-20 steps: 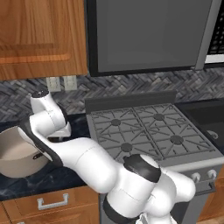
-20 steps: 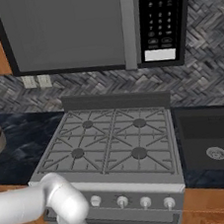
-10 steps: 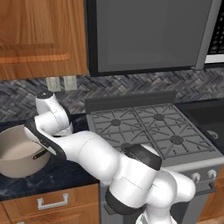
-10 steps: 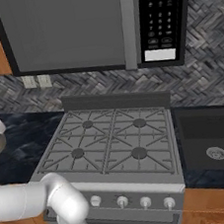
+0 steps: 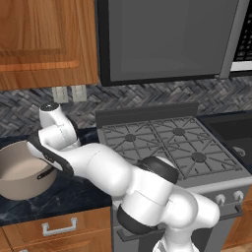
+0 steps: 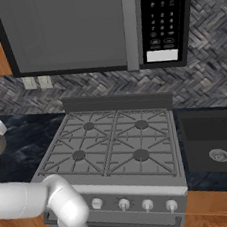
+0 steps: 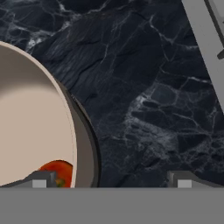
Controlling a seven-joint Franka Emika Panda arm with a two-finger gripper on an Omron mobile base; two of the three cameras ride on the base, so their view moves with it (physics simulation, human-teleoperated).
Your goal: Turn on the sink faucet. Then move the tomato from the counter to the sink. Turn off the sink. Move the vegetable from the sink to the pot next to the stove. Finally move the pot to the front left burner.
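The pot (image 5: pixel 19 170) sits on the counter (image 5: pixel 74 194) left of the stove (image 5: pixel 167 142), the tomato (image 7: pixel 59 171) lies inside it, and the sink (image 6: pixel 212 141) lies right of the stove.

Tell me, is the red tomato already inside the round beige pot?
Inside. In the hand view, the red tomato shows low within the round beige pot, behind its rim.

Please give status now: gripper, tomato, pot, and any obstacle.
Gripper open, holding nothing, straddling the near rim of the round beige metal pot. Red tomato lies inside the pot. Pot on the black marble counter, not yet on a burner. No obstacle seen.
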